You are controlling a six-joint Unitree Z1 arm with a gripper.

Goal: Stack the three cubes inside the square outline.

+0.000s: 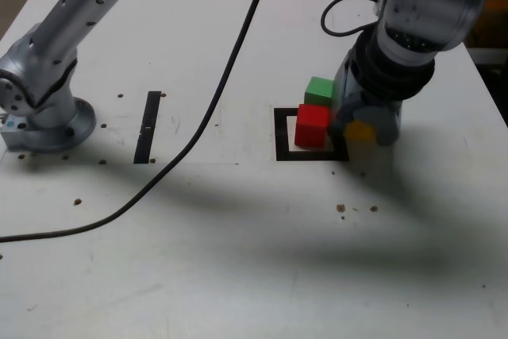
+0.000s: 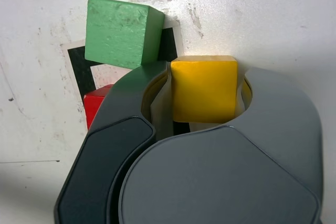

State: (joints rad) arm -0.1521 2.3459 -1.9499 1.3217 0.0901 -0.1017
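Yellow shows between the jaws: in the exterior view the gripper (image 1: 363,129) is clamped on the yellow cube (image 1: 359,131) at the square outline (image 1: 282,134)'s right edge, low to the table (image 1: 238,260). The red cube (image 1: 312,125) sits inside the outline, the green cube (image 1: 320,90) just behind it. To do this well, I judge, lift straight up before crossing over red. In the wrist view the yellow cube (image 2: 203,89) sits square between the fingers (image 2: 283,103); equal-sided, it has no long axis, and its faces lie parallel to the jaws.

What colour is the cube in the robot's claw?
Yellow cube, clearest in the wrist view.
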